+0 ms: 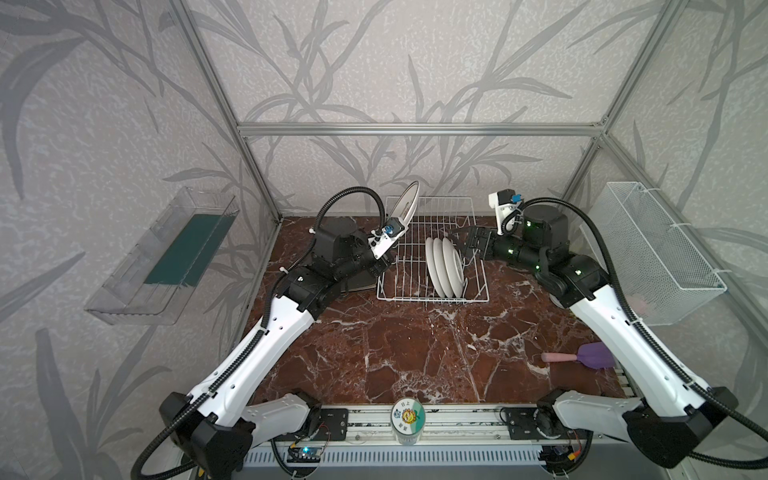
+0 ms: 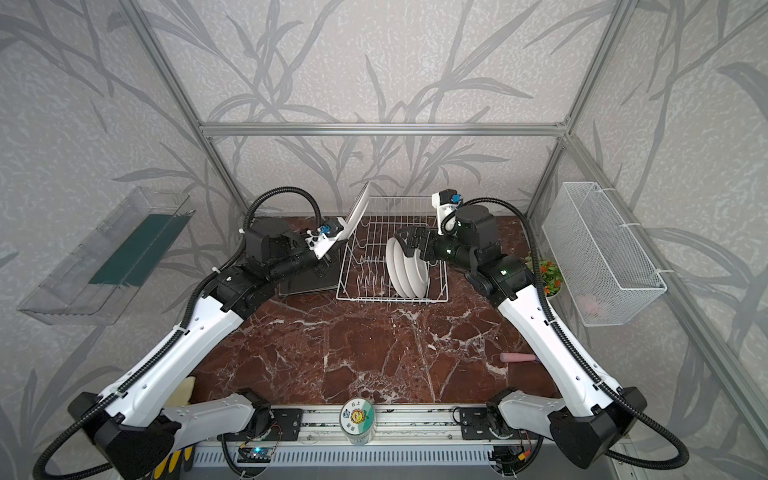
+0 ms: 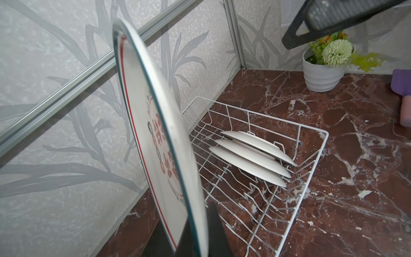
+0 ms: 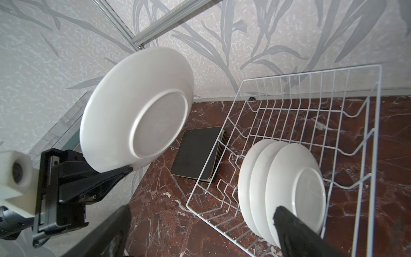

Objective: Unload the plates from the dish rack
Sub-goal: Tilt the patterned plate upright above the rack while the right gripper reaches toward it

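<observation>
Left hand [image 4: 127,170] pinching plate [image 4: 133,106] rim, holding it clear of rack [image 1: 409,270]; right hand [image 1: 461,243] gaping wide to take over that plate.

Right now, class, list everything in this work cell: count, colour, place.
dish rack: one, white wire, table's back centre
racked plates: three, white, upright inside rack
held plate: one, white, dark rim, raised at rack's back-left corner
square plates: several stacked, black, left of rack
clear bin: one, green inside, left wall
mesh basket: one, white, right wall
spatula: one, purple and pink, front right
jar: one, sunflower label, front rail
flower pot: one, white, by right wall
table: one, red-brown marble
left fingers: black, shut on held plate
right fingers: black, open, beside racked plates
</observation>
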